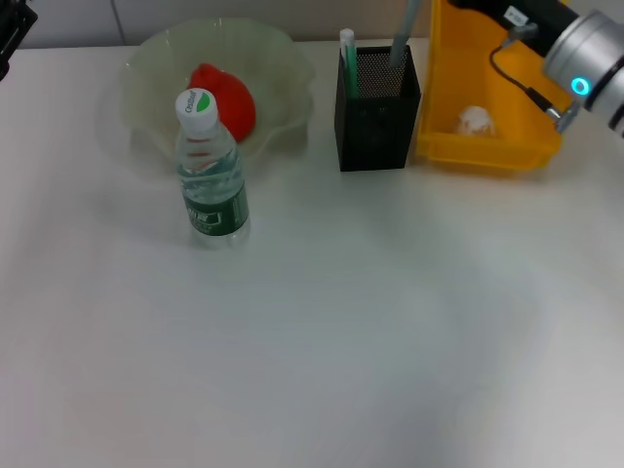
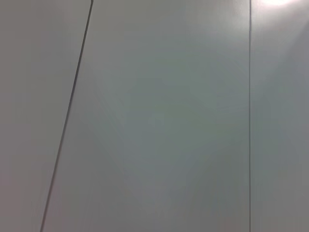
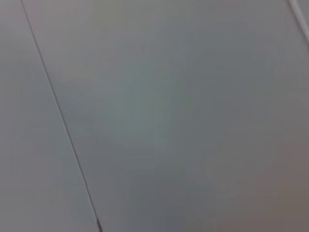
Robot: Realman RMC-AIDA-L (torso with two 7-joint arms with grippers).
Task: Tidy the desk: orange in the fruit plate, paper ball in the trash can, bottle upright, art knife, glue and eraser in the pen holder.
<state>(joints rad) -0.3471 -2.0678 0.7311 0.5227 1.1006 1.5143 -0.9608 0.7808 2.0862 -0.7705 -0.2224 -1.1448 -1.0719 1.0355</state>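
Note:
On the white desk (image 1: 322, 341), the bottle (image 1: 210, 175) stands upright in front of the pale green fruit plate (image 1: 283, 58). The orange (image 1: 229, 97) lies in that plate. The black mesh pen holder (image 1: 375, 107) holds the mint green art knife (image 1: 347, 54), and my right gripper holds the grey glue (image 1: 402, 39) over it. A white paper ball (image 1: 475, 120) lies inside the yellow trash can (image 1: 487, 136). The eraser is hidden. My right arm (image 1: 585, 54) reaches over the trash can toward the top edge. A dark bit of my left arm (image 1: 10, 34) shows at the top left corner. Neither gripper's fingers show.
Both wrist views show only plain grey panels with thin seams. A wall runs behind the desk's far edge. The pen holder stands close against the trash can's left wall.

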